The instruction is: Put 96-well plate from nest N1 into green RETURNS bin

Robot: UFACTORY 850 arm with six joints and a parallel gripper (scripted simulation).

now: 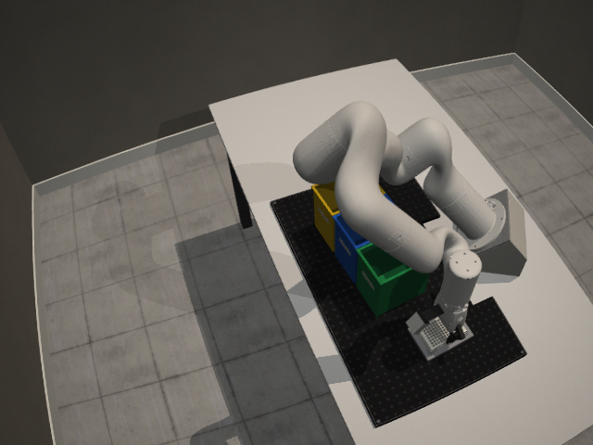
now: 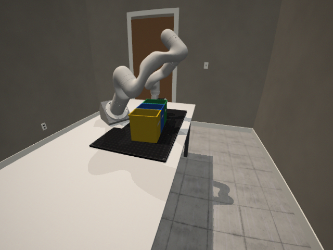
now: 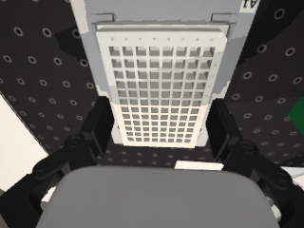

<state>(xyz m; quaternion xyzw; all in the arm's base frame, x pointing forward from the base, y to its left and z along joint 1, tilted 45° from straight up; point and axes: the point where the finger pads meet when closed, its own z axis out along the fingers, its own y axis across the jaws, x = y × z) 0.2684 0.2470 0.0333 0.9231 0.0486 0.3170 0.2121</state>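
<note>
The white 96-well plate (image 3: 161, 85) lies flat in the grey plate nest (image 1: 439, 338) on the black pegboard; it also shows in the top view (image 1: 434, 333). My gripper (image 3: 160, 109) is open, lowered over the plate's near end, with one finger on each long side of the plate and a small gap to each. The green bin (image 1: 388, 278) stands upright just beyond the nest, at the near end of the row; in the exterior view it is the farthest bin (image 2: 156, 103). In the exterior view the bins hide the nest and the gripper.
The blue bin (image 1: 350, 241) and the yellow bin (image 1: 327, 212) stand upright in a row touching the green one. The arm's links hang over the bins. The arm's base (image 1: 498, 230) stands on the table behind the pegboard. The table edge (image 1: 306, 306) runs left of the pegboard.
</note>
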